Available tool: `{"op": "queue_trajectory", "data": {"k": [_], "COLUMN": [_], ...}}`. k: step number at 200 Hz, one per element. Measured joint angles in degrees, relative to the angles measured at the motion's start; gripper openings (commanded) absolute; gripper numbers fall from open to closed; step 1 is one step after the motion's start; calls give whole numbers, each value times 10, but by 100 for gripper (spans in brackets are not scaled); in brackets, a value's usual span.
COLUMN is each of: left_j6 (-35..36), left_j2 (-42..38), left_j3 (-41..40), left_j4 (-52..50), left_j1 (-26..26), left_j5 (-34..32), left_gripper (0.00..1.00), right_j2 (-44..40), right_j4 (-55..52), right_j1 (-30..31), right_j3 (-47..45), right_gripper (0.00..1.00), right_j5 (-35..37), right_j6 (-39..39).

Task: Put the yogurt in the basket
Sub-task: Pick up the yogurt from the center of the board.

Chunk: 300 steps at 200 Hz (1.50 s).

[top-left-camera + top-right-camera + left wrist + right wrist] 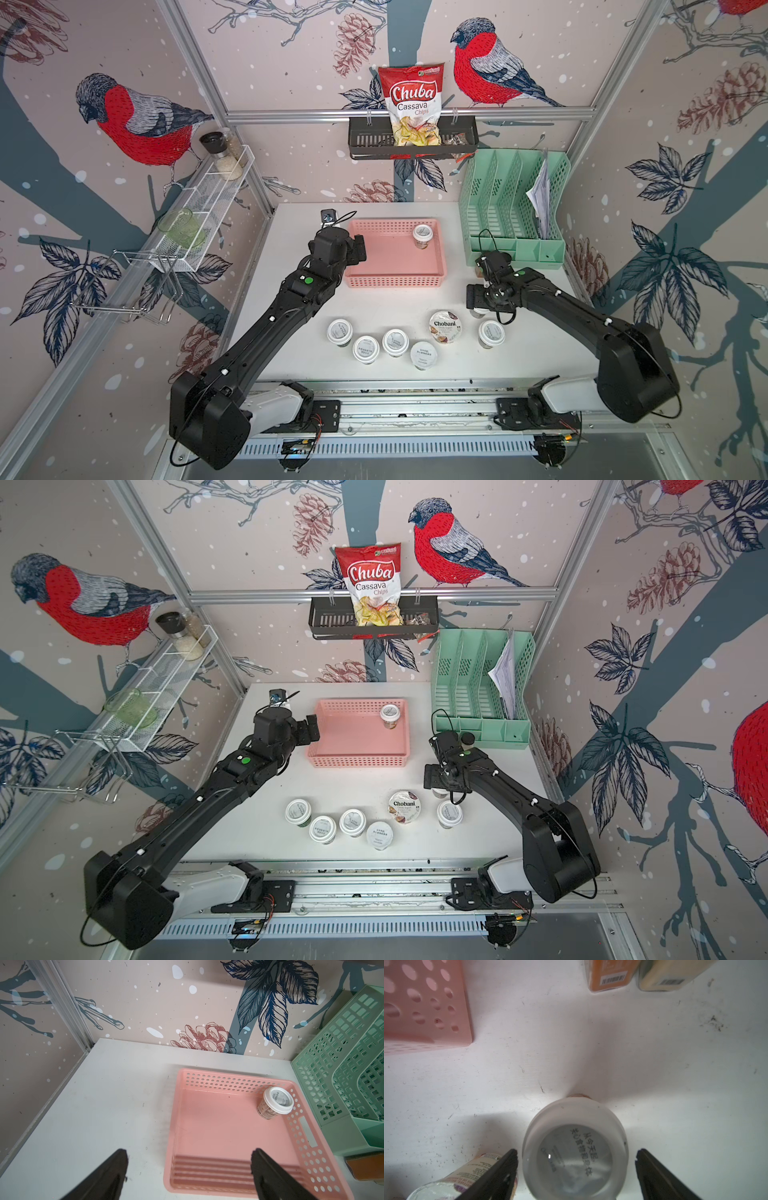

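The pink basket stands at the table's back middle with one yogurt cup upright in its far right corner. Near the front stand several white-lidded yogurt cups and the wider Chobani cup. My left gripper hangs open and empty over the basket's left edge. My right gripper points down, open, its fingers either side of a yogurt cup, one finger between that cup and the Chobani cup.
A mint-green file organiser with papers stands back right. Two jars sit in front of it, beyond my right gripper. A black rack with a chips bag hangs on the back wall, and a white wire shelf on the left wall.
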Motion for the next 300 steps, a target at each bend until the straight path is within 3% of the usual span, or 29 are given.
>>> {"op": "queue_trajectory", "data": {"k": [66, 94, 220, 300], "left_j6": [4, 4, 4, 4], "left_j2": [-1, -1, 0, -2], "left_j3": [0, 0, 0, 0], "left_j4": [0, 0, 0, 0], "left_j1": [0, 0, 0, 0], "left_j5": [-2, -3, -7, -7], "left_gripper": [95, 95, 95, 95], "right_j2": [20, 21, 14, 55], "right_j4": [11, 11, 4, -45], "right_j1": [-2, -2, -1, 10], "right_j3": [4, 4, 18, 163], "right_gripper": [87, 80, 78, 78], "right_j5": [11, 13, 14, 21], "right_j6": [-8, -11, -20, -38]}}
